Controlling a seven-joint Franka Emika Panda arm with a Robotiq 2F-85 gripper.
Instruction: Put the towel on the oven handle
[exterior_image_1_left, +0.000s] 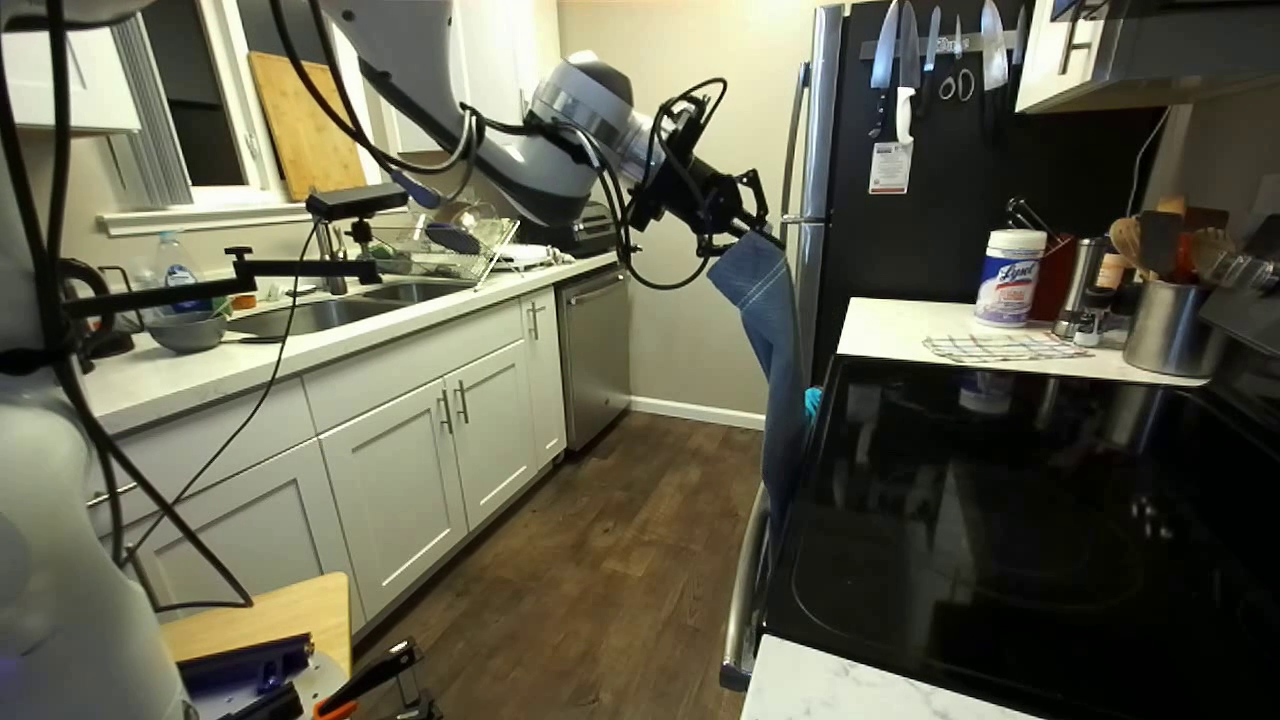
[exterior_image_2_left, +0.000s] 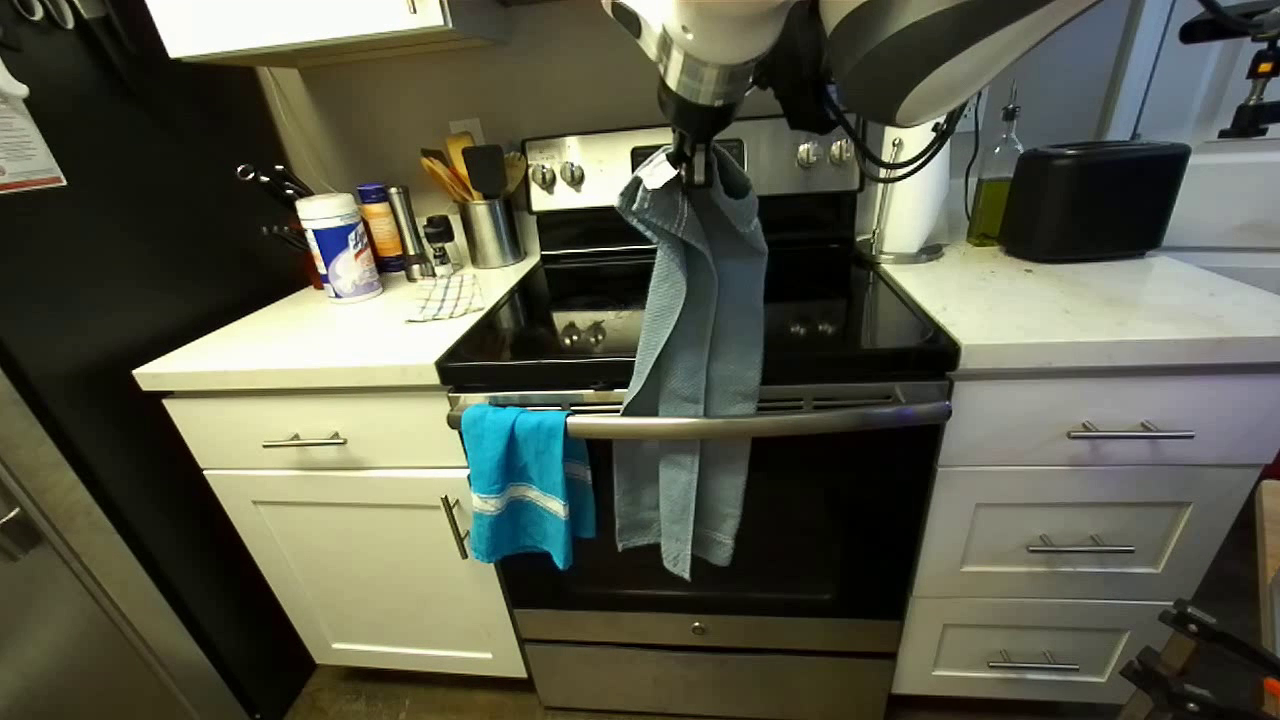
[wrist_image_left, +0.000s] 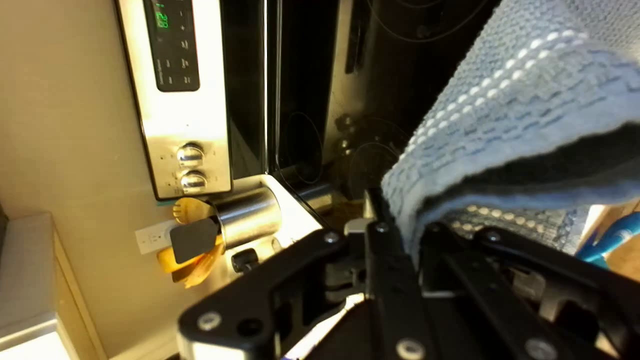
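A refrigerator (exterior_image_1_left: 950, 250) with a black side stands near the oven (exterior_image_2_left: 830, 530), a white counter (exterior_image_2_left: 300, 340) between them. The robot arm (exterior_image_2_left: 930, 60) shows at the top of both exterior views. Below it the grey-blue towel (exterior_image_2_left: 715, 310) hangs in long folds; in an exterior view the steel oven handle (exterior_image_2_left: 830, 419) crosses in front of the towel's lower part, so the cloth runs between handle and oven front, its ends showing beneath. Just beside it, a turquoise towel (exterior_image_2_left: 518, 470) with a pale stripe is draped over one end of the handle. The gripper (wrist_image_left: 412, 245) slants downward above, its black fingers (wrist_image_left: 387, 265) pinching a fold near the grey-blue towel's top. A white tag (exterior_image_2_left: 658, 172) sits close by the fingertips.
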